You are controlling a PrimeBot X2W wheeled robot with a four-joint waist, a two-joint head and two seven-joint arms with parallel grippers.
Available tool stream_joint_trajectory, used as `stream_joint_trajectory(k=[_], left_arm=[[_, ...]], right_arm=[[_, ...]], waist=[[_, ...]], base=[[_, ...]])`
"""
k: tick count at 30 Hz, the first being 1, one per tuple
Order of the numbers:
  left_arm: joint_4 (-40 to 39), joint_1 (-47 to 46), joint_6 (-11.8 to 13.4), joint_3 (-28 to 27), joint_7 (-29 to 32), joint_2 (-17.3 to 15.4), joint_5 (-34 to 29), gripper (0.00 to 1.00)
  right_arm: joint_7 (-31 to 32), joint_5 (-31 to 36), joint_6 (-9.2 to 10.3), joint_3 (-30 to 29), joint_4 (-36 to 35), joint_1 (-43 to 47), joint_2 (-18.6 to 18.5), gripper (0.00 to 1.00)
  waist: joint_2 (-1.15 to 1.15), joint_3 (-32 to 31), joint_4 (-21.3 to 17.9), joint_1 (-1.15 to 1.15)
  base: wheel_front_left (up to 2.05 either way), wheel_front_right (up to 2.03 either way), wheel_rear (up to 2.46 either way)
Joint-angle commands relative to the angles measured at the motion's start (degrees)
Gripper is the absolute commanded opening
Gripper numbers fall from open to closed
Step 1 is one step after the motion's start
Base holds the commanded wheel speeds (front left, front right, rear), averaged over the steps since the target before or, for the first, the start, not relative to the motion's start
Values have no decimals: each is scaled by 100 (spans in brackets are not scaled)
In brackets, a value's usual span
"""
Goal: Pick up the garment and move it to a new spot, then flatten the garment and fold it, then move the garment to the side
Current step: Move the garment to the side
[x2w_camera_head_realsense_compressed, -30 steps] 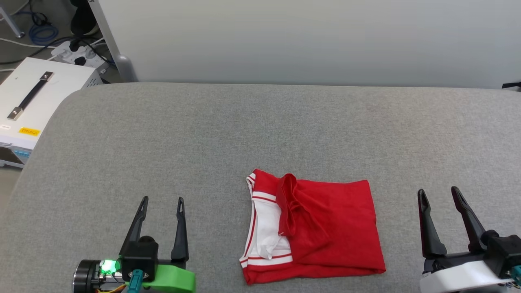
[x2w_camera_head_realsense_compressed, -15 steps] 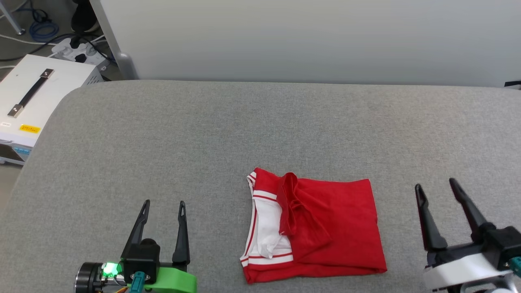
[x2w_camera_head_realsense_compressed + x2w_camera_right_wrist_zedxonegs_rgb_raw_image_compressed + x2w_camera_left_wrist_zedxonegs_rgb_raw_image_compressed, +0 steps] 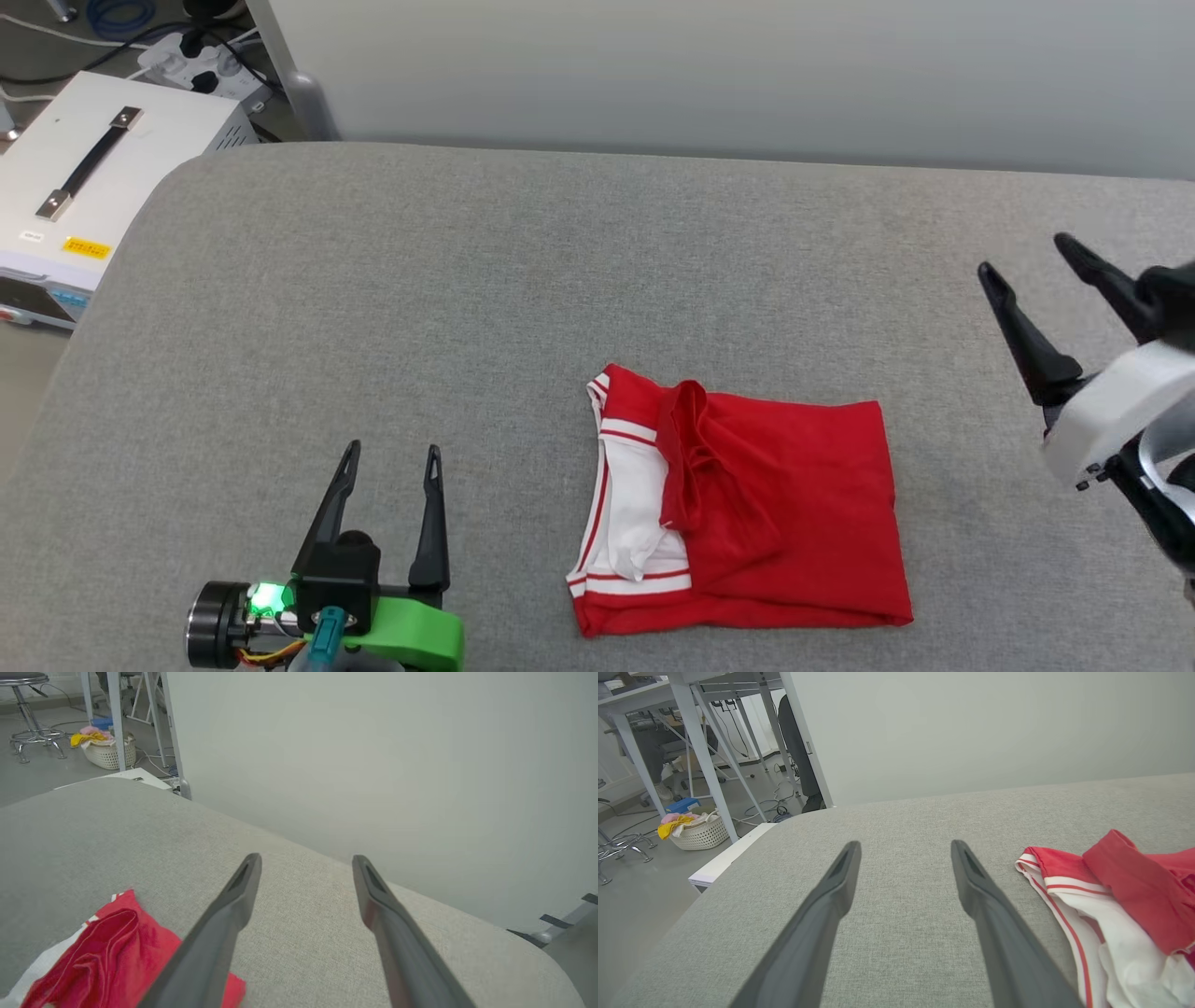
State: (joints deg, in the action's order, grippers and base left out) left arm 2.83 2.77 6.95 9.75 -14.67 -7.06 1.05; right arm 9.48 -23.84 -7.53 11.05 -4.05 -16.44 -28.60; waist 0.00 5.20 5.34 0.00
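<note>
Both hands are spread and empty: the left hand point(image 3: 393, 450) near-left of the garment point(image 3: 794, 513), the right hand point(image 3: 1024, 256) well apart at the right. The garment lies folded near the centre of the grey tabletop point(image 3: 467, 280), its top layer bunched. Pinching only that layer would likely undo the fold when moving it aside.

The head view looks steeply down on the grey bench point(image 3: 467, 280) from above; both wrist views look out nearly level across it, facing the pale wall point(image 3: 971, 728) (one from either side); all three share the folded red garment point(image 3: 794, 504).
</note>
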Motion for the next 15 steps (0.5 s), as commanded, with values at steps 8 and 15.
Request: stream_joint_trajectory(k=[8, 15], left_arm=[[-7, -244, -21, 42, -33, 83, 7, 100], [-47, -440, -30, 116, -33, 135, -17, 100]], right_arm=[[2837, -2089, 4, 1238, 120, -273, -850, 100], [3342, -2441, 4, 1772, 318, -335, -1006, 100]], waist=[[0, 259, 174, 0], [0, 597, 327, 0]], base=[[0, 0, 0], [0, 0, 0]])
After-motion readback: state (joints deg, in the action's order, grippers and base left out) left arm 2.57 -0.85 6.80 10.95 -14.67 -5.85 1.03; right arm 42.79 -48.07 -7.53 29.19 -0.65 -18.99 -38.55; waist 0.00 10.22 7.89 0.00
